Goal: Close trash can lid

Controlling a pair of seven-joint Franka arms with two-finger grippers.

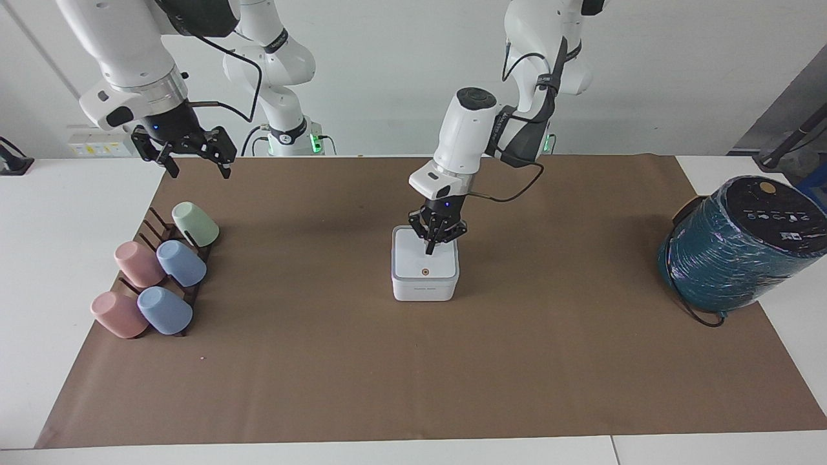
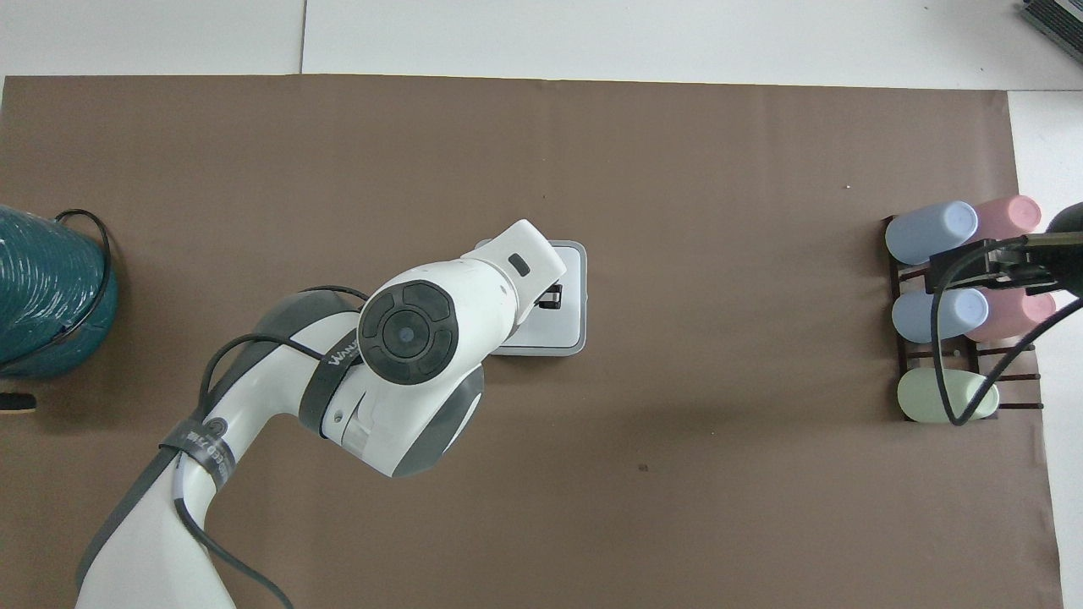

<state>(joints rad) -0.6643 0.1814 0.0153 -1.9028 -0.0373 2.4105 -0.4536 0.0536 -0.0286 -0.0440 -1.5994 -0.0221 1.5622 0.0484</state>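
The trash can (image 1: 424, 290) is a small white square box in the middle of the brown mat. Its lid (image 1: 420, 265) lies flat and closed on it, with the orange dot facing up. My left gripper (image 1: 430, 249) hangs just above the middle of the lid, fingers shut together and pointing down, holding nothing. In the overhead view the left arm covers much of the trash can (image 2: 541, 342), and only the lid's strip (image 2: 574, 292) toward the right arm's end shows. My right gripper (image 1: 197, 168) is open and empty, waiting in the air over the cup rack's end of the table.
A rack (image 1: 169, 258) with several pastel cups lies at the right arm's end of the mat. A large teal wrapped cylinder (image 1: 736, 248) with a black cable stands at the left arm's end. The brown mat (image 1: 413, 374) covers the table.
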